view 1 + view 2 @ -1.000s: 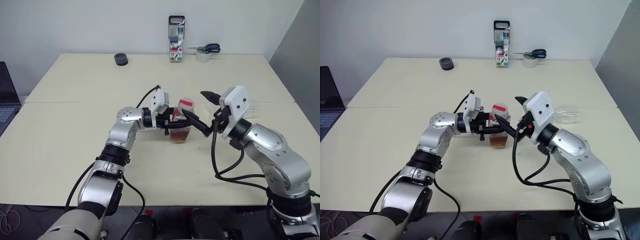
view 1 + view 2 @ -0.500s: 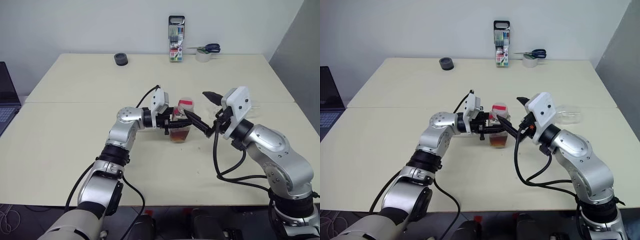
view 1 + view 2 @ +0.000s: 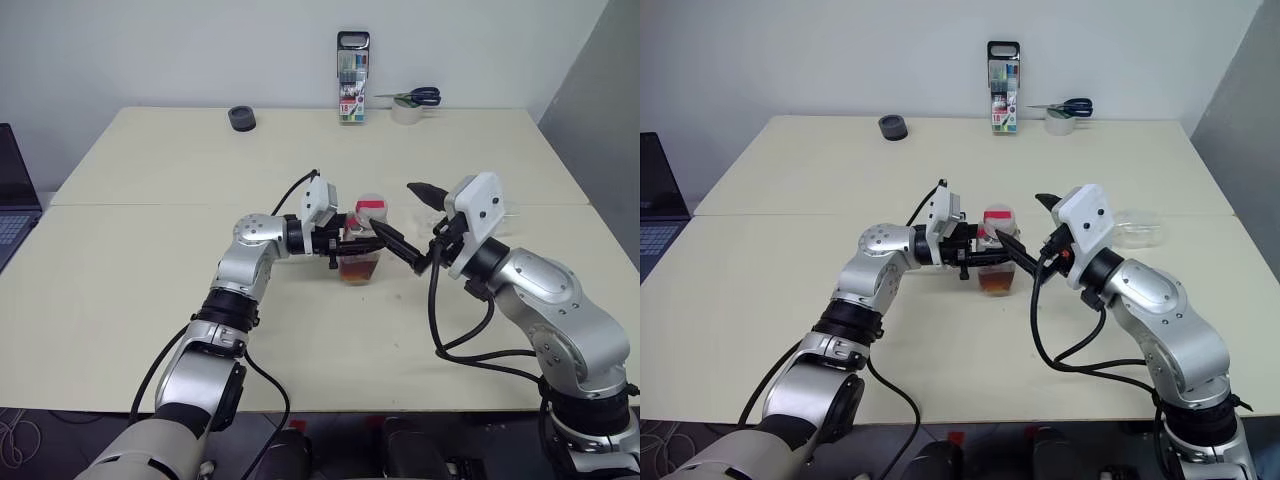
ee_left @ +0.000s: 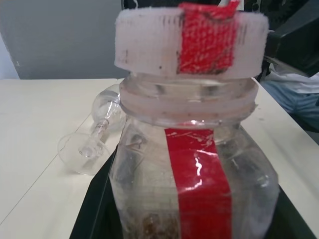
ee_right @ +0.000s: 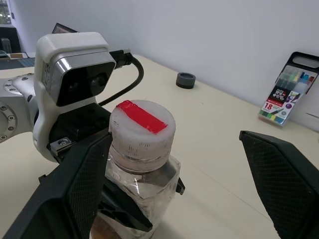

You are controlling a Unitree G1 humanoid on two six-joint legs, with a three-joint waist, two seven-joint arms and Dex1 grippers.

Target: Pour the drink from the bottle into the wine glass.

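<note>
Here the left gripper (image 3: 352, 245) reaches level across the table (image 3: 150, 290), clamping the capped bottle (image 3: 362, 252) upright. The right gripper (image 5: 174, 184), fingers spread wide, flanks the cap (image 5: 142, 130). The wine glass (image 4: 97, 133) lies toppled beyond, apart.

Head views bright, even, diffuse light from overhead; table (image 3: 150, 290) evenly lit, shadows soft and faint under arms; no blur, whole scene sharp; wall upper frame slightly grey toward corners; left wrist view: bottle (image 4: 192, 144) very close, slightly soft, small glints on red strip; wine glass (image 4: 102, 127) behind it mildly out of focus; right wrist view crisp on cap (image 5: 142, 130), background softer, pen case (image 5: 290, 88) at right edge less sharp.
</note>
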